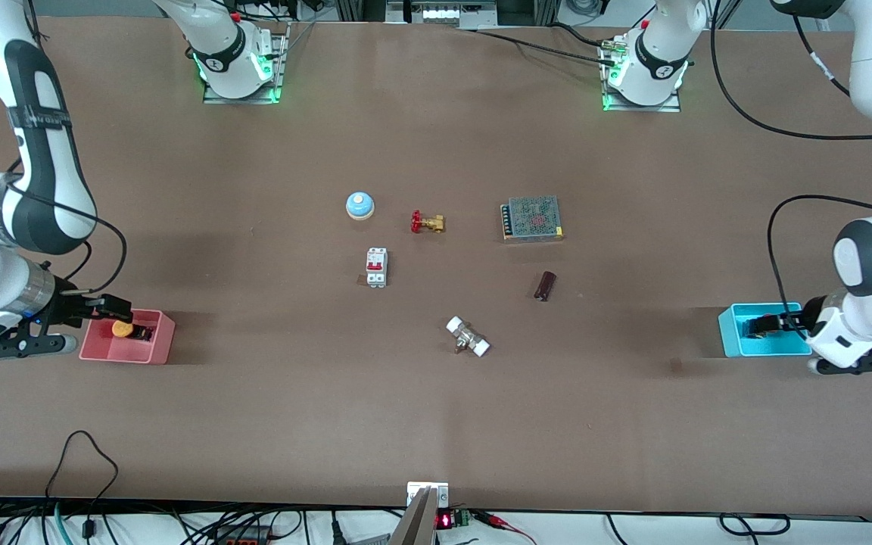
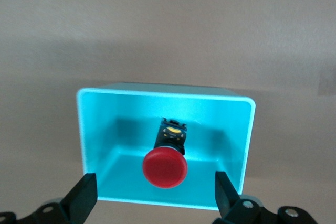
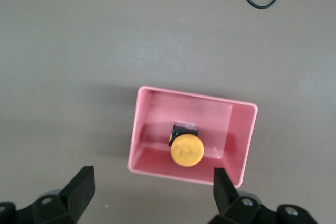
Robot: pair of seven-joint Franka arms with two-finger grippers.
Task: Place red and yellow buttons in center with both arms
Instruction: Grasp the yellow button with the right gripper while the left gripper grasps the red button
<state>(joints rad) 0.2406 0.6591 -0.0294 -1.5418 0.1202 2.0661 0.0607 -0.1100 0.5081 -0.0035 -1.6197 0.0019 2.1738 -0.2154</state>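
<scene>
Red button (image 2: 165, 167) and yellow button (image 3: 186, 150), each a round mushroom cap on a small black body, lie in separate bins at the two ends of the brown bench (image 1: 254, 424). The red button rests inside the blue bin (image 2: 247, 129) at the left arm's end; its cap is glossy, and a yellow mark shows on the black body. The yellow button rests inside the pink bin (image 3: 139, 129) at the right arm's end; its cap is matte orange-yellow.

The left end effector (image 2: 155, 195) hangs over the blue bin with its fingers spread wide, one on either side of the red cap, gripping nothing. The right end effector (image 3: 152, 192) hangs over the pink bin, likewise wide open and holding nothing.

The bench centre carries several other items, all well apart from both bins: a blue dome bell (image 1: 359, 204); beside it a brass valve (image 1: 428, 222) with a red handle; a metal-mesh power supply (image 1: 532, 218) toward the left arm's end; a white circuit breaker (image 1: 376, 267) with red switches, nearer the front camera than the bell; a small dark cylinder (image 1: 546, 285); and a metal fitting (image 1: 468, 337) with white ends, nearest the camera. The walls of each bin enclose its button on all sides.
</scene>
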